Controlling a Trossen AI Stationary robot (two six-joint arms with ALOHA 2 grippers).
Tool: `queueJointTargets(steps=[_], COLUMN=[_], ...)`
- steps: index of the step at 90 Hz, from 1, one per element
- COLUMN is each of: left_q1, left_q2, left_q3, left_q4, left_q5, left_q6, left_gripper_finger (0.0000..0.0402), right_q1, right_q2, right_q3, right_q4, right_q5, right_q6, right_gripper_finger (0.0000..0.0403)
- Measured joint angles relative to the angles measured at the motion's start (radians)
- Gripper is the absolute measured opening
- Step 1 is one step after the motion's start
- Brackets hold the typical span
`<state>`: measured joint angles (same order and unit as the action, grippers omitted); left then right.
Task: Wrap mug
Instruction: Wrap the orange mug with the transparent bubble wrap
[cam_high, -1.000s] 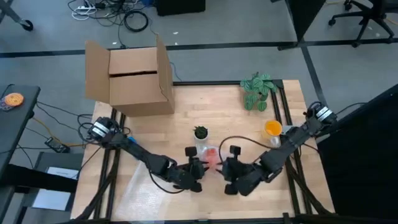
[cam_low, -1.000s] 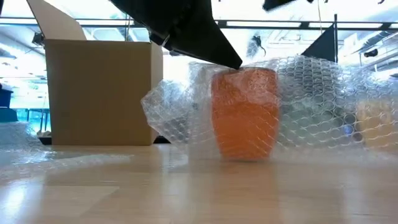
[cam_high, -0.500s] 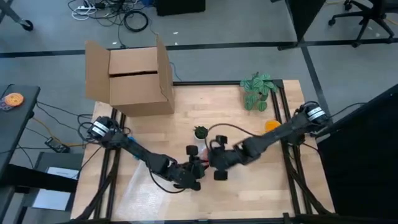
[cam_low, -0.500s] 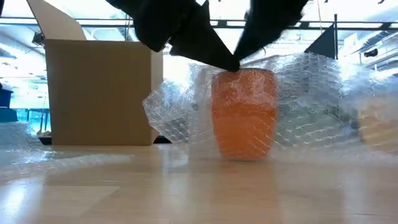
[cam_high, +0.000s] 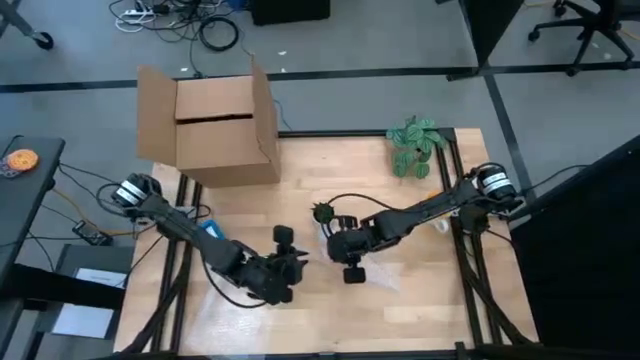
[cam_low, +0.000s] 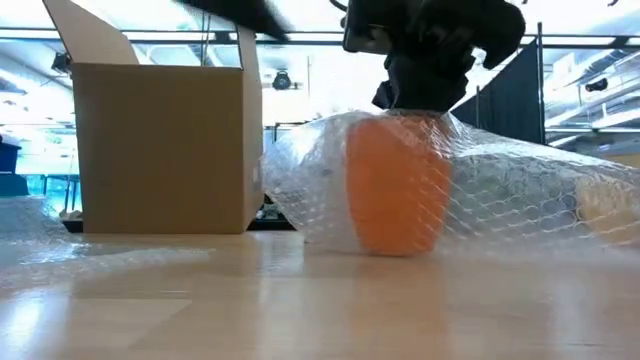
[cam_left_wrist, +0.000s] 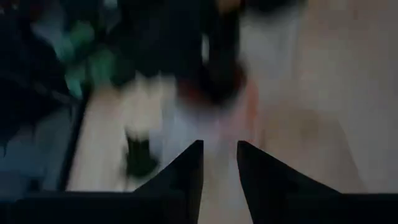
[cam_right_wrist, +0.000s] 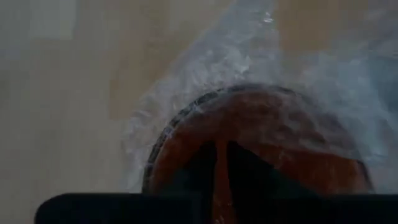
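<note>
1. Near the bench (cam_high: 420, 310) centre, the orange mug (cam_low: 392, 185) stands upright under a sheet of bubble wrap (cam_low: 520, 190) draped over its top and trailing down to the wood on both sides.
2. Right end effector (cam_high: 345, 248) sits directly above the mug, pressing on the wrap over the rim; in the right wrist view its fingers (cam_right_wrist: 202, 163) are nearly together with only a thin gap, over the wrapped mug opening (cam_right_wrist: 261, 137). Nothing visibly pinched between them.
3. Left end effector (cam_high: 285, 262) is clear of the mug, just beside it toward the front left of the bench. Left wrist view shows its fingers (cam_left_wrist: 186, 171) slightly apart, a narrow gap, holding nothing.
4. Cardboard box (cam_high: 215, 125) stands open at the back left of the bench; green artificial plant (cam_high: 413, 145) at the back right.
5. Small dark potted item (cam_high: 322, 212) just behind the mug; detail too small to tell.
</note>
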<state>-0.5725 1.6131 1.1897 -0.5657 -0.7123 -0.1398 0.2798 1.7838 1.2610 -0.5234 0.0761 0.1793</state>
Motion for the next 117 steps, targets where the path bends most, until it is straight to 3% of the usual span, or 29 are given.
queueJointTargets(steps=[6, 14, 35, 46, 81, 117], left_q1=[-0.006, -0.006, 0.033, 0.083, 0.148, 0.191], left_q2=[0.0, 0.001, 0.003, 0.004, 0.06, 0.09], left_q3=[-0.035, -0.125, -0.374, -0.441, -0.449, -0.413], left_q4=[-0.057, 0.006, 0.485, 0.692, 0.968, 0.99], left_q5=[0.053, 0.145, 0.167, 0.165, 0.193, 0.193], left_q6=[-0.105, -0.188, -0.18, -0.145, -0.047, -0.047], left_gripper_finger=[0.0083, 0.0083, 0.0083, 0.0083, 0.0083, 0.0083], right_q1=[-0.001, -0.001, -0.001, 0.0, 0.005, 0.1], right_q2=[0.014, 0.014, 0.002, 0.002, 0.001, 0.0], right_q3=[0.001, 0.001, 0.023, 0.062, 0.257, 0.307], right_q4=[0.001, -0.007, -0.028, -0.053, -0.319, -0.353], right_q5=[-0.019, -0.02, 0.004, 0.003, 0.04, 0.048], right_q6=[0.0, 0.0, 0.0, 0.003, 0.055, 0.124], right_gripper_finger=[0.0021, 0.002, 0.002, 0.002, 0.002, 0.002])
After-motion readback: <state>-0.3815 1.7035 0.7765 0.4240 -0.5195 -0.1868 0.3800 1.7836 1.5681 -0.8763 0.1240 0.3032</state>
